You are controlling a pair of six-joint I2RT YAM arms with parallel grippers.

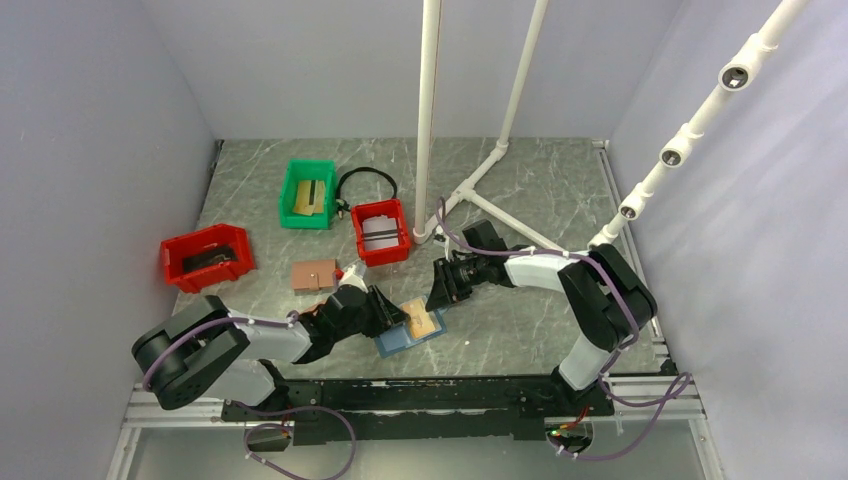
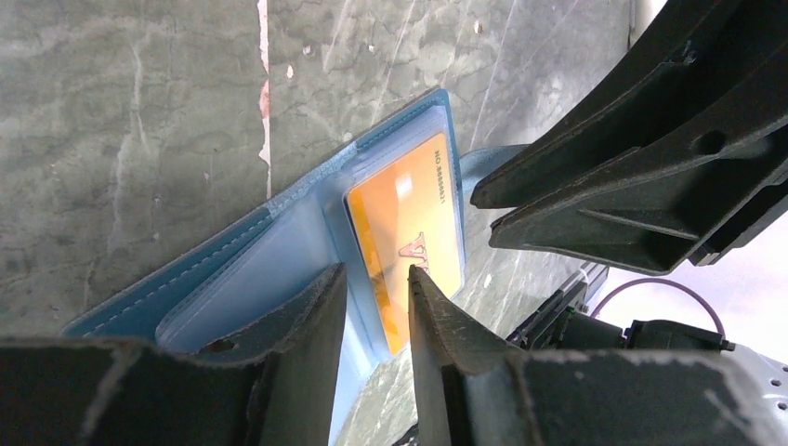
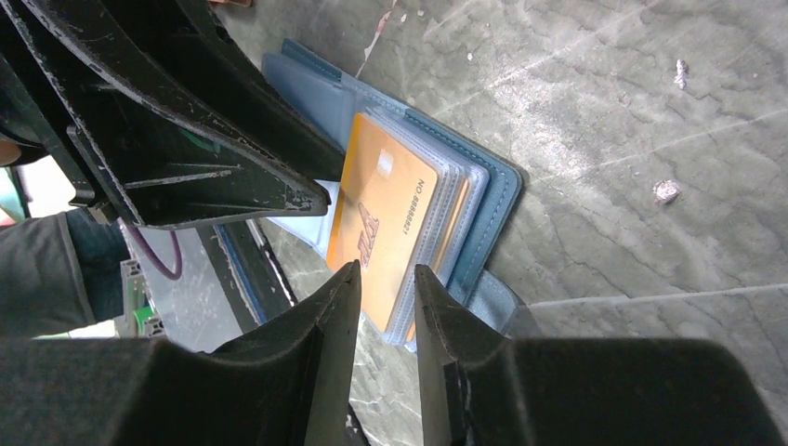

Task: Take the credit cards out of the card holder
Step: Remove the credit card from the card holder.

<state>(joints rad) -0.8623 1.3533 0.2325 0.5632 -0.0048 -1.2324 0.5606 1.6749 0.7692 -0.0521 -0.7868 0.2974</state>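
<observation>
Card holder (image 1: 393,344): it lies open and flat on the grey table (image 1: 560,200), lower centre of the overhead view, between the two claws. Its long axis runs from lower left to upper right. The clear inner sleeves face up.

Credit cards: one gold card (image 1: 423,322) shows, seated in the sleeves of the holder's right-hand half. A stack of sleeves lies under it; I cannot tell whether they hold further cards. In the right wrist view this card (image 3: 386,204) stands steeply up the frame, long axis near vertical, with its printed number along the right edge.

Left gripper (image 2: 376,288): its fingers stand a narrow gap apart, low over the holder's middle. The sleeve edge and the card's lower corner show in the gap. I cannot tell whether they pinch anything.

Right gripper (image 3: 381,288): again a narrow gap, with the card's lower end showing in it. I cannot tell contact here either.

Elsewhere, upper left of the overhead view: a green bin (image 1: 308,193), two red bins (image 1: 207,256) and a brown wallet (image 1: 313,274), all well apart from the holder.
</observation>
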